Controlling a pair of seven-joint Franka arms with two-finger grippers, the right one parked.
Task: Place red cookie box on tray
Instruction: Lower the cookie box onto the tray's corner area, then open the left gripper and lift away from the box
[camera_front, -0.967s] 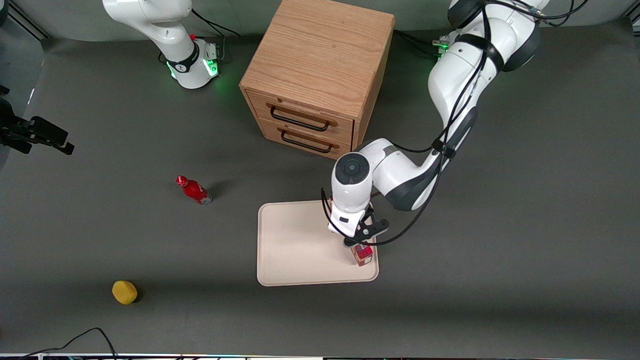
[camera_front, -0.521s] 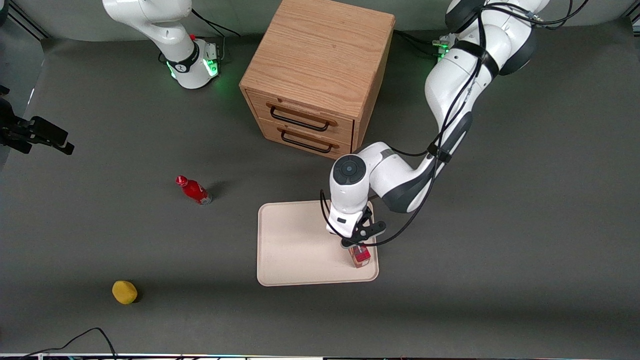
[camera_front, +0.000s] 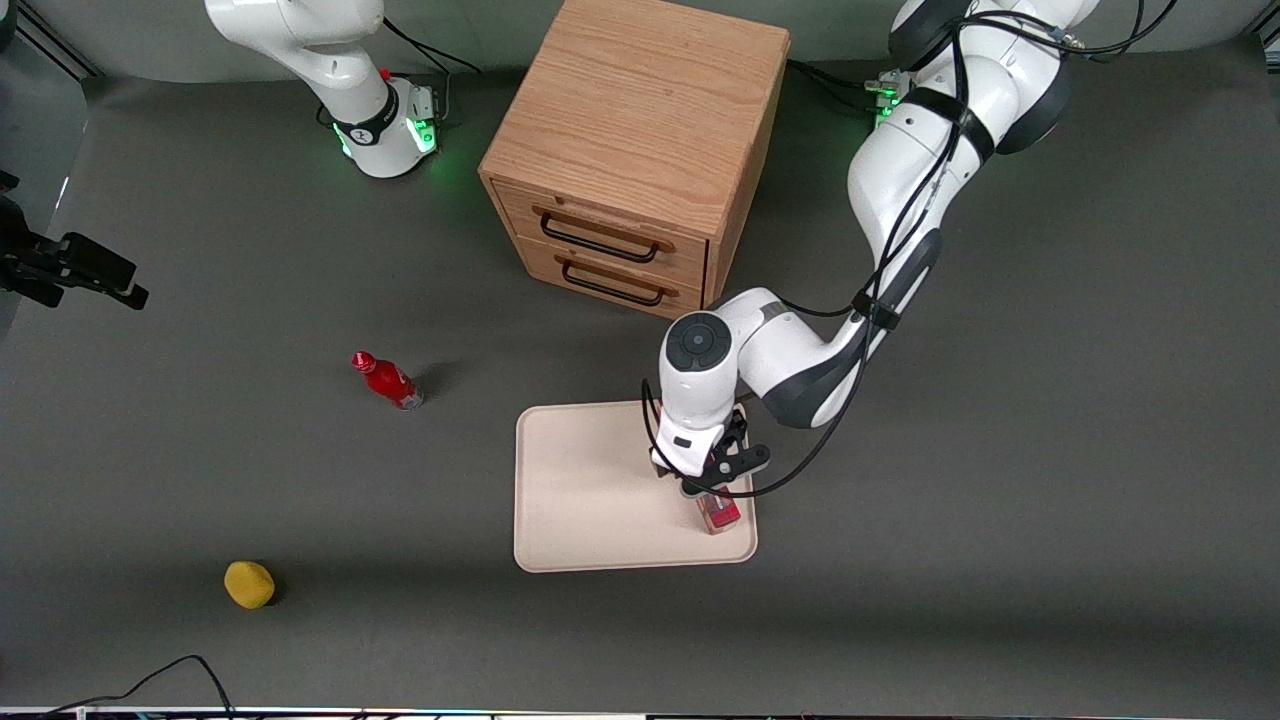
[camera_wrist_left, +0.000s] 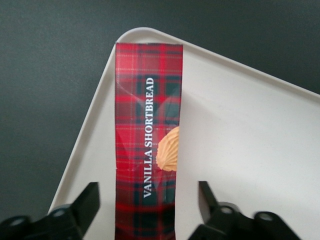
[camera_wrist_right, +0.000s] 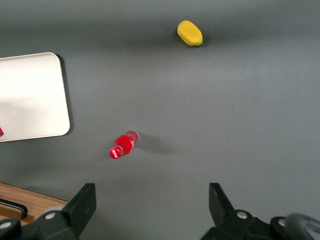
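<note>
My gripper (camera_wrist_left: 147, 200) hangs wide open, fingers clear of the red plaid cookie box (camera_wrist_left: 148, 135) lying in the cream plastic tray's (camera_front: 590, 500) corner on dark grey tabletop (camera_front: 1000, 480).

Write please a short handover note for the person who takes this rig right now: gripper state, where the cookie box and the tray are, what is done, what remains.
Gripper: open, directly above the red cookie box, one finger on each side of it with a gap visible on both sides.
Red cookie box: lying flat on the tray, near the tray corner closest to the front camera, toward the working arm's end.
Tray: on the table in front of the drawer cabinet.
Done: the box appears placed and released.
Left: lift the gripper straight up, clear of the box, without knocking it, since it lies close to the rim.
</note>
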